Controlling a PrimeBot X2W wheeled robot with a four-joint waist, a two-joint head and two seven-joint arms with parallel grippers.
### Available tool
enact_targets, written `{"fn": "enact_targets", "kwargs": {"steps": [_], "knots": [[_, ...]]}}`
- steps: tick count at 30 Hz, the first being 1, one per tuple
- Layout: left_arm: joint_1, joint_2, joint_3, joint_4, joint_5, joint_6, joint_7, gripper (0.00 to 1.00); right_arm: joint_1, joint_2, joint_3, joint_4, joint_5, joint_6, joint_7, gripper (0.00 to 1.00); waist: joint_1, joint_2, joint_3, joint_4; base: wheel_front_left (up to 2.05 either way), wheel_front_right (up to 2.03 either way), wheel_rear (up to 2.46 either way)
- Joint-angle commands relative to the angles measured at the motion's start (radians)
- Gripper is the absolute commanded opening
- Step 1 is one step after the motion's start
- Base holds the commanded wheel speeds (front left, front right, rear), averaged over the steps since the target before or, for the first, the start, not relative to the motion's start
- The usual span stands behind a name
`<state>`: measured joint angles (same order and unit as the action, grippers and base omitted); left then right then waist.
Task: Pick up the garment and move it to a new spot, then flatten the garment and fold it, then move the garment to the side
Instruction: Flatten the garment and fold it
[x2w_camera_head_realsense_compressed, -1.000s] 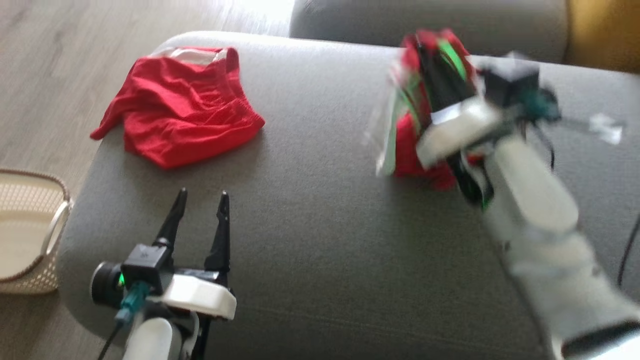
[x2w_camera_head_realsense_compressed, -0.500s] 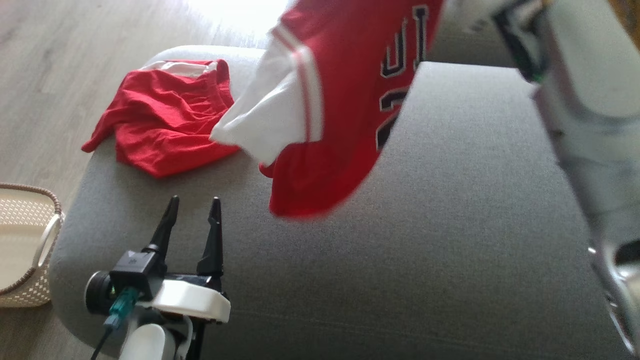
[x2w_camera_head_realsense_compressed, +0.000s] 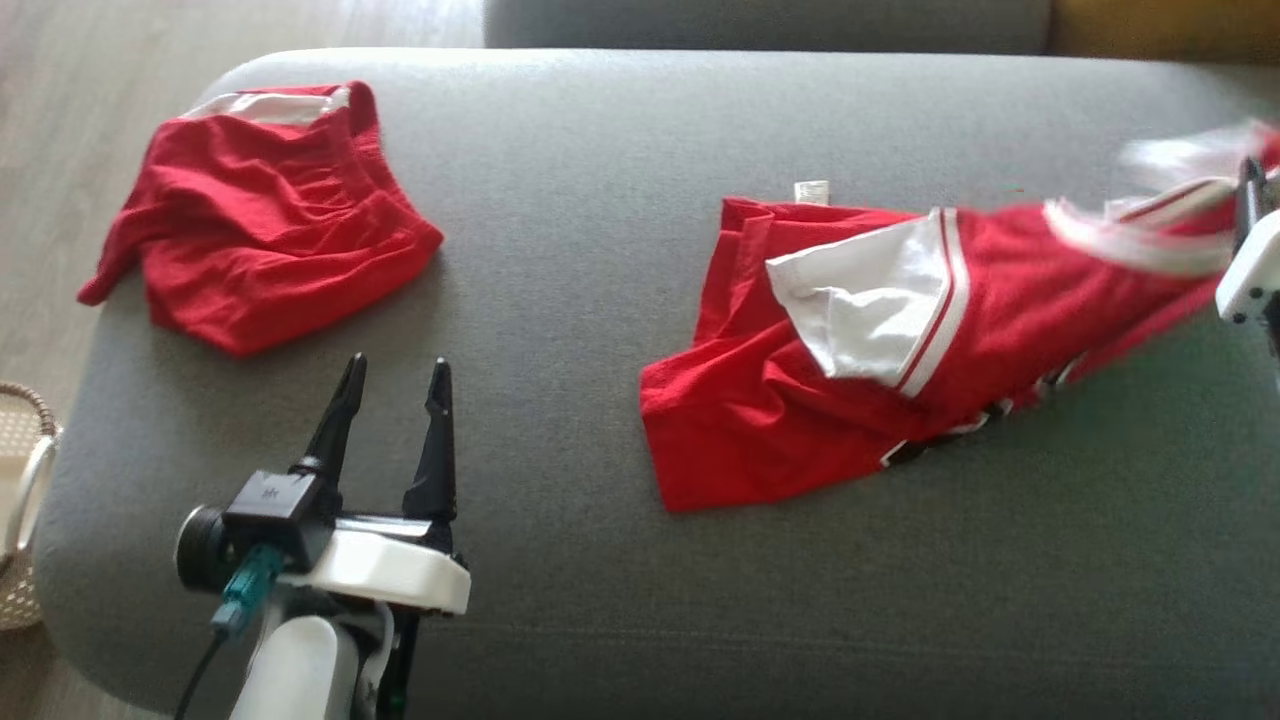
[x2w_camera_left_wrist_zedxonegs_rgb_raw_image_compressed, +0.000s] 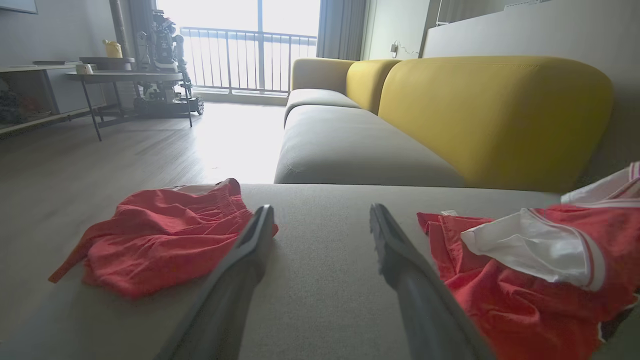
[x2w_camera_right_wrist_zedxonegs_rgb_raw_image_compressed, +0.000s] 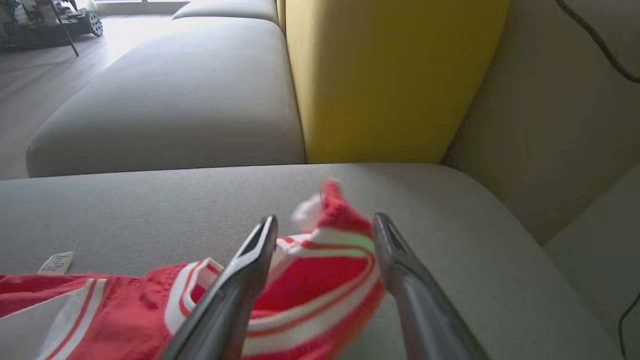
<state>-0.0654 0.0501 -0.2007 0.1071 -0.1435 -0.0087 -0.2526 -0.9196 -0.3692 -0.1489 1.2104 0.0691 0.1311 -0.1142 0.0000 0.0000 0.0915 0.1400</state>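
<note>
Move looks done: right tool (x2w_camera_right_wrist_zedxonegs_rgb_raw_image_compressed: 325, 219) wide open, garment (x2w_camera_right_wrist_zedxonegs_rgb_raw_image_compressed: 320, 282) loose between its fingers (x2w_camera_right_wrist_zedxonegs_rgb_raw_image_compressed: 247, 262); left tool (x2w_camera_head_realsense_compressed: 397, 365) open, empty. Next, flatten.

L gripper (x2w_camera_head_realsense_compressed: 396, 365) at lower left of head view, pale forearm (x2w_camera_head_realsense_compressed: 298, 672) beneath, fingers pointing fwd, jaws spread wide. R gripper (x2w_camera_right_wrist_zedxonegs_rgb_raw_image_compressed: 325, 219) at far right edge, in upper part of view, jaws apart.

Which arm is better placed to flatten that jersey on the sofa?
Probably right: the open right claw straddles the striped end of the red and white jersey; the left claw sits nearer the crumpled red shorts.
</note>
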Motion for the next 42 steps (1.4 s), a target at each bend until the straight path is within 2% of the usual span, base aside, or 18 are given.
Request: {"fn": "enact_targets", "kwargs": {"steps": [1, 4, 8, 13, 16, 20, 24, 27, 32, 38, 42], "knots": [[-0.046, 0.000, 0.026, -0.029, 0.001, 0.002, -0.009, 1.00, -0.054, 0.012, -0.004, -0.026, -0.021, 0.000, -0.004, 1.00, 0.0000, 0.0000, 0.008, -0.014, 0.00, 0.00, 0.00], [-0.049, 0.000, 0.025, -0.025, 0.003, 0.004, -0.009, 1.00, -0.069, 0.031, -0.085, -0.018, -0.071, 0.000, -0.017, 1.00, 0.0000, 0.0000, 0.006, -0.033, 0.00, 0.00, 0.00], [-0.048, 0.000, 0.029, -0.025, 0.004, 0.005, -0.009, 1.00, -0.082, 0.098, -0.125, -0.059, -0.115, 0.000, -0.061, 1.00, 0.0000, 0.0000, -0.006, -0.062, 0.00, 0.00, 0.00], [-0.047, 0.000, 0.035, -0.032, 0.002, 0.005, -0.009, 1.00, -0.038, 0.214, -0.023, -0.183, -0.113, 0.000, -0.127, 1.00, 0.0000, 0.0000, -0.022, -0.097, 0.00, 0.00, 0.00], [-0.046, 0.000, 0.035, -0.037, -0.003, 0.008, -0.009, 1.00, 0.052, 0.251, 0.077, -0.314, -0.087, 0.000, -0.142, 1.00, 0.0000, 0.0000, -0.027, -0.114, 0.00, 0.00, 0.00], [-0.046, 0.000, 0.027, -0.040, -0.008, 0.011, -0.009, 1.00, 0.232, 0.259, 0.161, -0.550, -0.053, 0.000, -0.147, 1.00, 0.0000, 0.0000, -0.033, -0.123, 0.00, 0.00, 0.00], [-0.040, 0.000, 0.027, -0.039, -0.020, 0.014, -0.009, 1.00, 0.436, 0.271, 0.187, -0.780, -0.039, 0.000, -0.147, 1.00, 0.0000, 0.0000, -0.035, -0.125, 0.00, 0.00, 0.00], [-0.032, 0.000, 0.030, -0.031, -0.018, 0.018, -0.009, 1.00, 0.561, 0.280, 0.199, -0.894, -0.053, 0.000, -0.144, 1.00, 0.0000, 0.0000, -0.033, -0.124, 0.00, 0.00, 0.00], [-0.028, 0.000, 0.034, -0.013, -0.024, 0.029, -0.009, 1.00, 0.673, 0.291, 0.228, -0.996, -0.086, 0.000, -0.110, 1.00, 0.0000, 0.0000, -0.022, -0.115, 0.00, 0.00, 0.00], [-0.037, 0.000, 0.020, -0.006, -0.031, 0.027, -0.009, 1.00, 0.688, 0.264, 0.302, -1.036, -0.122, 0.000, -0.077, 1.00, 0.0000, 0.0000, -0.004, -0.091, 0.00, 0.00, 0.00], [-0.050, 0.000, 0.004, -0.003, -0.039, 0.030, -0.009, 1.00, 0.662, 0.244, 0.361, -1.019, -0.130, 0.000, -0.027, 1.00, 0.0000, 0.0000, 0.019, -0.065, 0.00, 0.00, 0.00]]}}
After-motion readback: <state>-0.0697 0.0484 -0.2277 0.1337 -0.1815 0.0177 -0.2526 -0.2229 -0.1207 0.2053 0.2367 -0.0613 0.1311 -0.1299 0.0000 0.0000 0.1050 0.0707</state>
